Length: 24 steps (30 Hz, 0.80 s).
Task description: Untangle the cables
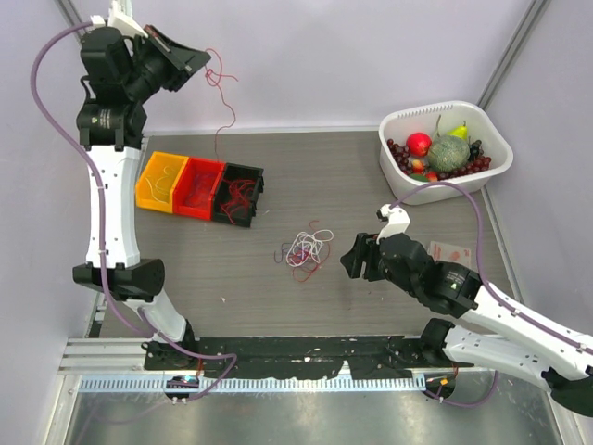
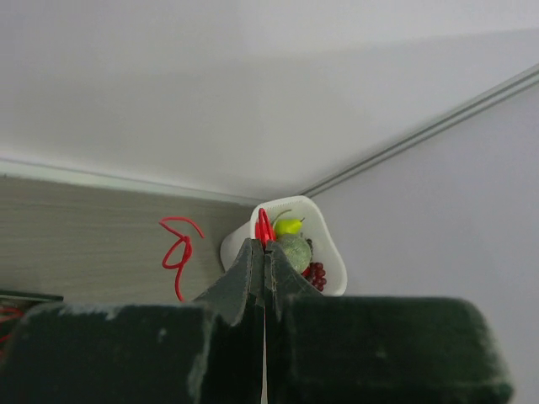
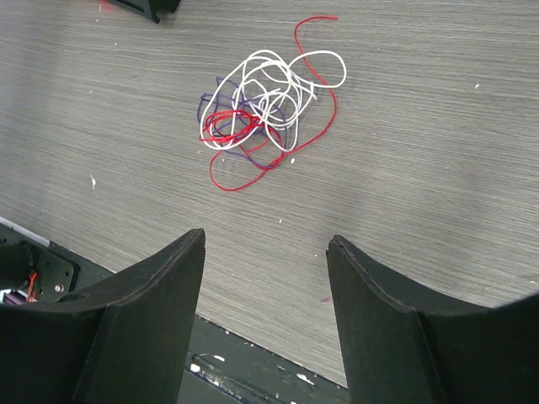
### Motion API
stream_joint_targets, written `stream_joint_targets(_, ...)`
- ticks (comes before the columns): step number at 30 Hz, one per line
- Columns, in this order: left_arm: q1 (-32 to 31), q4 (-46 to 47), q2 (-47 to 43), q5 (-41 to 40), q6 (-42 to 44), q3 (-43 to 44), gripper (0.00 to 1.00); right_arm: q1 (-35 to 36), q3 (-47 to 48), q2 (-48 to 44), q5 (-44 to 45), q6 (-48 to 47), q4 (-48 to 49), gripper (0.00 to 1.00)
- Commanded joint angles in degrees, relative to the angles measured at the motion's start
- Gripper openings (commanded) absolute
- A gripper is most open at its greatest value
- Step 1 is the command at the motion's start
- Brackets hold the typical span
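Note:
The cables (image 1: 308, 248) lie as a small tangle of white, red and dark thin wires on the grey table; the right wrist view shows the tangle (image 3: 265, 101) ahead of the fingers. My right gripper (image 1: 352, 260) (image 3: 265, 240) hovers just right of the tangle, open and empty. My left gripper (image 1: 204, 63) is raised high at the back left, shut on a single red wire (image 1: 222, 102) that hangs down toward the table. In the left wrist view the red wire (image 2: 264, 225) pokes out of the shut tips (image 2: 266, 244), and a loop of it (image 2: 178, 248) curls to the left.
An orange bin (image 1: 159, 181), a red bin (image 1: 201, 187) and a black bin (image 1: 238, 193) sit side by side at the left, the orange one holding yellow wires and the others red wires. A white basket (image 1: 435, 193) (image 2: 333, 252) of fruit stands at the back right. A small packet (image 1: 451, 252) lies near the right arm.

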Motion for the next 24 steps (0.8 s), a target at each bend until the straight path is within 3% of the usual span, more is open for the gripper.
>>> stream_joint_targets(1, 0.13, -0.10, -0.87, 2.15, -0.44, -6.93, 0.00, -0.27, 2.90, 1.60, 1.10, -0.27, 0.80, 0.65)
stream_joint_targets(10, 0.13, 8.85, -7.64, -3.82, 3.42, -34.62, 0.00, -0.18, 3.17, 2.66, 1.63, -1.15, 0.62, 0.65)
stream_joint_targets(17, -0.93, 7.37, -8.52, -9.70, 9.04, -50.00, 0.00, -0.80, 3.87, 5.46, -0.39, -1.77, 1.33, 0.65)
stream_joint_targets(20, -1.89, 7.90, -6.34, -12.08, 12.20, -52.92, 0.00, -1.23, 3.61, 5.91, -0.13, -2.47, 2.20, 0.65)
stream_joint_targets(24, -3.47, 5.97, -1.50, -14.63, 15.63, -50.65, 0.00, -2.90, 4.13, 7.58, -2.58, -1.86, 2.91, 0.65)
